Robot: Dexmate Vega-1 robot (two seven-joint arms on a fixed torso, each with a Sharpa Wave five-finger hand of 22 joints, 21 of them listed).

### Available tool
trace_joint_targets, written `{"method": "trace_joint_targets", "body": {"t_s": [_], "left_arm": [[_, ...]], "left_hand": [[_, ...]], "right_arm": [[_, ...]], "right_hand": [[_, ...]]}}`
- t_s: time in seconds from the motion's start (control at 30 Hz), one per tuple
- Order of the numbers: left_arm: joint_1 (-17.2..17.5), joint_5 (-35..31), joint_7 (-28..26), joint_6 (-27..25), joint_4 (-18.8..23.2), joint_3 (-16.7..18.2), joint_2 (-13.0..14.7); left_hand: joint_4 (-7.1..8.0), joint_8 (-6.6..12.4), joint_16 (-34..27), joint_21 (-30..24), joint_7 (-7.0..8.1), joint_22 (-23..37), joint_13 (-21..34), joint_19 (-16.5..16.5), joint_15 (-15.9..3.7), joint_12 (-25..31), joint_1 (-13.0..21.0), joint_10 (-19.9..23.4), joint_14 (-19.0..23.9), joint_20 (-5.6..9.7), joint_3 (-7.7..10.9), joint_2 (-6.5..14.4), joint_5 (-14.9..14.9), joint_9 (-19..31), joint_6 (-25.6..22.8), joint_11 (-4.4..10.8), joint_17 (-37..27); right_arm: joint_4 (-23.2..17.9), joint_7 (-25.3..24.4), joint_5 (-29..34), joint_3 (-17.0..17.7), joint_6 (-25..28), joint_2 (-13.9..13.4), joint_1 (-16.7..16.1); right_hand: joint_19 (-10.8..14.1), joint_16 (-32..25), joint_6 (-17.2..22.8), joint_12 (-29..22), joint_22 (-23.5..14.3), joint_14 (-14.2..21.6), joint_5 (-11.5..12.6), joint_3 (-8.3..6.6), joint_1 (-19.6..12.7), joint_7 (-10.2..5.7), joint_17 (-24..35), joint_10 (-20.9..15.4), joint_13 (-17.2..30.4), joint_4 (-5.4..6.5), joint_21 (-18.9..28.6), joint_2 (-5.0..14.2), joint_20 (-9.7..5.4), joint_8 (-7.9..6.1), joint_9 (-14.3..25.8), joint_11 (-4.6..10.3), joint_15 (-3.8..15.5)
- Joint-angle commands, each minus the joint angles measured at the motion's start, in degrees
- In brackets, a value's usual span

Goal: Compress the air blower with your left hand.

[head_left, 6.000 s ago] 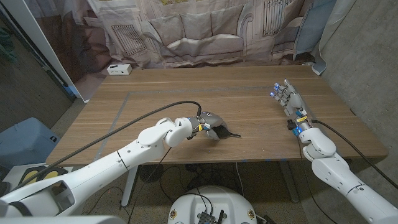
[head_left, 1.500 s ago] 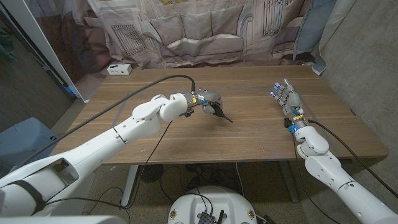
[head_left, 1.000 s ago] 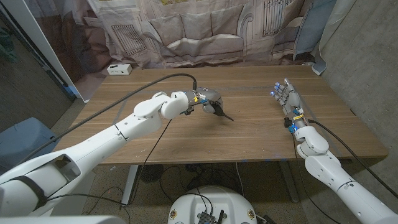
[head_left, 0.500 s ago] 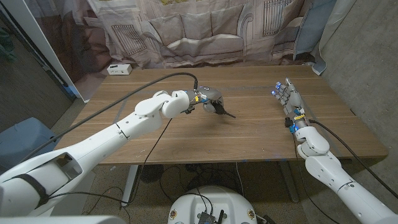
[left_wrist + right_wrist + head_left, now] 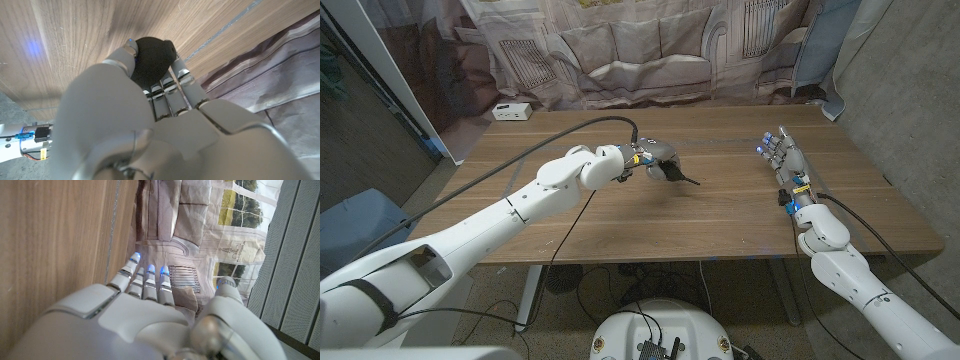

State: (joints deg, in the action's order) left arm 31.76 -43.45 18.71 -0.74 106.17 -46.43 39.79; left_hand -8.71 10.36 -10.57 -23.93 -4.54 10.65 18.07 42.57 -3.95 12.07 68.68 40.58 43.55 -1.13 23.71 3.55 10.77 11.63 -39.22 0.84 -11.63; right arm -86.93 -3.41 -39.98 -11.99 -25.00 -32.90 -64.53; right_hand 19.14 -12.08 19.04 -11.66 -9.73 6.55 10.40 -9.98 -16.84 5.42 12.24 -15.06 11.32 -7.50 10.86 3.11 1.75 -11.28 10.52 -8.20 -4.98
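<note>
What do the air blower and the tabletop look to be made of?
Air blower: probably soft rubber or silicone. It is matte black with no glare, a rounded bulb gripped in the left hand, with a thin nozzle sticking out.
Table: wood or wood-look laminate, brown with straight grain lines and a low satin sheen. Which of the two, the frames cannot settle.

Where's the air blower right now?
In the head view the air blower is gripped in the left hand, over the table's middle, nozzle pointing toward the right hand.
</note>
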Motion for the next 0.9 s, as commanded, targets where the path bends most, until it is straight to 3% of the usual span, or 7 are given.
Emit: {"method": "trace_joint_targets", "body": {"t_s": [0.03,0.37,0.9], "left_arm": [[0.04,-0.63,0.28,0.02,-0.08,0.15,0.23],[-0.17,0.21,-0.3,1.16,-1.11,0.37,0.07],[-0.74,0.43,-0.08,1.75,-1.77,0.07,-0.17]], "left_hand": [[0.01,-0.45,0.21,0.52,0.03,0.12,0.13,-1.3,0.61,-0.53,-0.76,-1.55,-2.06,-0.1,-0.81,-0.12,0.13,0.07,1.9,0.13,-0.41],[-0.01,-0.03,-0.28,1.31,0.67,0.08,0.46,-3.26,0.59,-0.46,-0.81,-3.0,-4.68,-0.14,-2.05,0.08,0.16,0.03,3.31,-0.01,-0.75],[-0.54,0.46,-0.56,1.18,0.32,0.09,0.78,-2.97,0.59,0.09,0.62,-2.76,-4.25,-0.22,-0.95,1.7,0.61,0.02,3.21,-0.1,-0.12]], "right_arm": [[-0.1,-0.29,0.16,-0.25,0.58,-0.01,0.11],[0.06,-0.52,0.13,-0.45,0.91,0.18,0.31],[0.0,-0.7,0.39,-0.53,1.09,0.08,0.62]], "right_hand": [[0.11,-0.14,0.38,-0.18,-0.21,0.54,-0.04,0.24,-0.11,-0.03,0.21,-0.38,0.16,-0.09,0.35,0.31,0.33,-0.01,0.28,0.29,0.3],[0.12,-0.11,0.37,-0.2,-0.21,0.49,-0.04,0.25,-0.12,-0.01,0.21,-0.45,0.16,-0.09,0.35,0.31,0.32,0.01,0.28,0.21,0.17],[0.13,-0.13,0.39,-0.14,-0.21,0.57,-0.04,0.26,-0.14,-0.01,0.22,-0.36,0.16,-0.09,0.35,0.36,0.32,0.02,0.28,0.41,0.19]]}}
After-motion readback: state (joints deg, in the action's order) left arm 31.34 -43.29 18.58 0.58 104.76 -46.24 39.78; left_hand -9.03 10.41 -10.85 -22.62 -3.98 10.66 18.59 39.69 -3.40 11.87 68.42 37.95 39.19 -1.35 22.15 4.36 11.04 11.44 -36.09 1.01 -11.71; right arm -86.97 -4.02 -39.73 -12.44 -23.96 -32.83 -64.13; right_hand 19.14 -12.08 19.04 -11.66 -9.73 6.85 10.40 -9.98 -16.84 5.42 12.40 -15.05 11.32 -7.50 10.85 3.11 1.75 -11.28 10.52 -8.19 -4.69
